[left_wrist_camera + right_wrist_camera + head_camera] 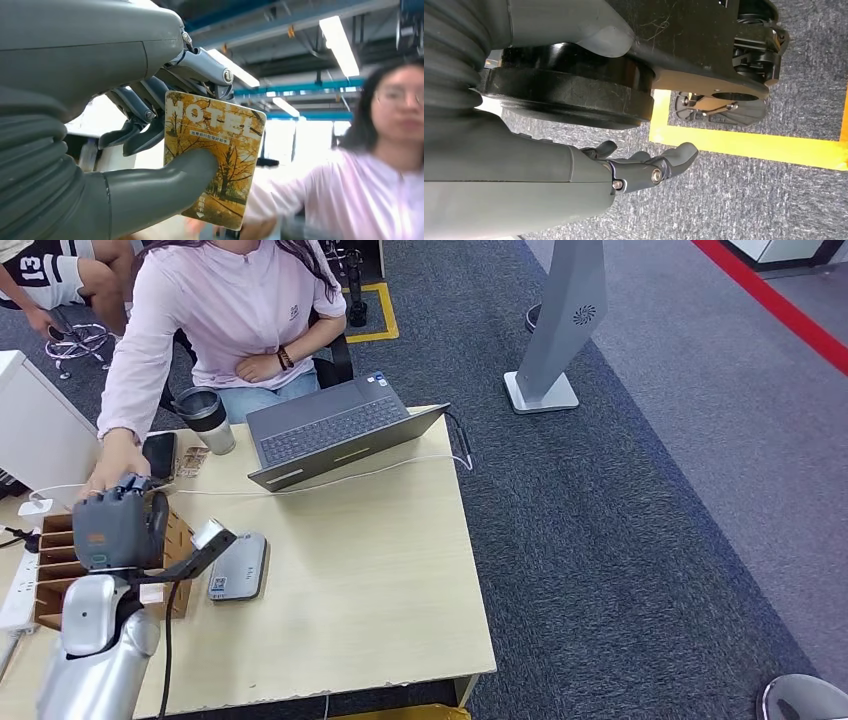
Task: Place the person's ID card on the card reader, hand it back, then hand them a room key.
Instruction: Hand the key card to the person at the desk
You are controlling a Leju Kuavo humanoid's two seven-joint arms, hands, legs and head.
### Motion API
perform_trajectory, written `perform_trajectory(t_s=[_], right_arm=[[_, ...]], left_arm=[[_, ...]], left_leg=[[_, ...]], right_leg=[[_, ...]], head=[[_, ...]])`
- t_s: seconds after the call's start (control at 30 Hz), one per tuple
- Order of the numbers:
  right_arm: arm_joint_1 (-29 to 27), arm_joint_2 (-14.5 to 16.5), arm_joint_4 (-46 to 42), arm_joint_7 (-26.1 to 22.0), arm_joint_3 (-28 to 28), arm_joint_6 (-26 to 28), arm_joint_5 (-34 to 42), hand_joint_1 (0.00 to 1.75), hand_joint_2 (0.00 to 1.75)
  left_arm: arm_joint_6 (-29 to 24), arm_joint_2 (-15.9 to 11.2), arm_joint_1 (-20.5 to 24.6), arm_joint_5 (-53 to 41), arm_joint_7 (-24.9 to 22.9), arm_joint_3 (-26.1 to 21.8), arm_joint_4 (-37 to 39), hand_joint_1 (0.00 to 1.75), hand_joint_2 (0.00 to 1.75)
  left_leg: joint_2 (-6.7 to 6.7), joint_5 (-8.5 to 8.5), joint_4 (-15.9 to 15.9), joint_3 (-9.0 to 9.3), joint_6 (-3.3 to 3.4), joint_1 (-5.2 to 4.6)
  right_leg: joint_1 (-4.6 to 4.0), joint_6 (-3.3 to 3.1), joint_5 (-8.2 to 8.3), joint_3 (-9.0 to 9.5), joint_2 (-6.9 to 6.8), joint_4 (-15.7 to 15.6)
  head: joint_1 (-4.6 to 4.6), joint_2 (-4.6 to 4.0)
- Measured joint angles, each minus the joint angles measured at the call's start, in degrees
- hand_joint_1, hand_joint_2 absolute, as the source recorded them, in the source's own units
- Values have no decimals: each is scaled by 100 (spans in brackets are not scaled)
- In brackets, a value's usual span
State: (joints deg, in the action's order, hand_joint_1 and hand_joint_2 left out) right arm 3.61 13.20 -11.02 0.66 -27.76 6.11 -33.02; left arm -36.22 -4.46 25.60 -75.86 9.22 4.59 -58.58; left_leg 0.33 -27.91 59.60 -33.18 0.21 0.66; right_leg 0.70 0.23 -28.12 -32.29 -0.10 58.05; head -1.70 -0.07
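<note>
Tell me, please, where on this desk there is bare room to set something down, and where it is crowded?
The desk is bare across its right and front part, between the laptop, the card reader and the edges. The back-left corner is crowded: cup, phone, wooden card rack, the person's hand and the left hand holding a room key.
</note>
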Motion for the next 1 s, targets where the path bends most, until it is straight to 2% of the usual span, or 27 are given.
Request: perform_trajectory(t_s=[0.27, 0.63, 0.7, 0.77, 0.83, 0.9, 0.97, 1.0], right_arm=[[1, 0, 0, 0, -2, -2, -38, 0, 175], [8, 0, 0, 4, -40, -4, -116, 0, 175], [9, 0, 0, 4, -45, -4, -120, 0, 175], [10, 0, 0, 4, -48, -4, -125, 0, 175], [10, 0, 0, -70, -48, -13, -201, 0, 175], [-98, -4, 24, -640, 27, 31, -661, 0, 175], [-573, 8, 178, -2081, 256, 541, -1155, 0, 175], [-970, 33, 224, -2947, 377, 957, -1093, 0, 175]], left_arm=[[-109, -159, 156, 2, 25, -49, -139, 175, 175], [-186, -450, 888, 28, 61, -225, 108, 175, 175], [-211, -456, 935, 50, 97, -239, 167, 148, 175], [-242, -457, 953, 59, 114, -249, 215, 61, 175], [-270, -471, 947, 74, 58, -278, 254, 0, 175], [-276, -627, 719, 221, -315, -348, 163, 0, 175], [-292, -982, 140, 701, -569, -623, -140, 0, 175], [-308, -1143, -138, 961, -391, -884, -276, 0, 175]], left_leg=[[0, 0, 1, -2, 0, -2], [-1, 3, 0, -1, -3, 0], [0, 3, 0, -1, -3, 0], [0, 3, 0, -2, -3, -1], [-1, 2, -1, -7, -3, -1], [15, -12, -11, 4, -9, -4], [77, -60, -22, 73, -18, -7], [106, -84, -19, 102, -21, -4]], right_leg=[[0, 0, 0, -1, 0, -1], [0, 0, 2, 0, -1, 0], [0, 0, 2, 0, -1, 0], [0, 0, 2, 0, -1, 0], [1, 0, 2, 3, -2, 1], [2, -3, -4, 12, 12, 3], [5, -18, -34, 23, 66, -4], [3, -26, -48, 12, 85, -10]], head=[[-1, 0], [0, 0], [0, 0], [-1, 0], [-2, 0], [-30, 0], [-31, -1], [-9, -1]])
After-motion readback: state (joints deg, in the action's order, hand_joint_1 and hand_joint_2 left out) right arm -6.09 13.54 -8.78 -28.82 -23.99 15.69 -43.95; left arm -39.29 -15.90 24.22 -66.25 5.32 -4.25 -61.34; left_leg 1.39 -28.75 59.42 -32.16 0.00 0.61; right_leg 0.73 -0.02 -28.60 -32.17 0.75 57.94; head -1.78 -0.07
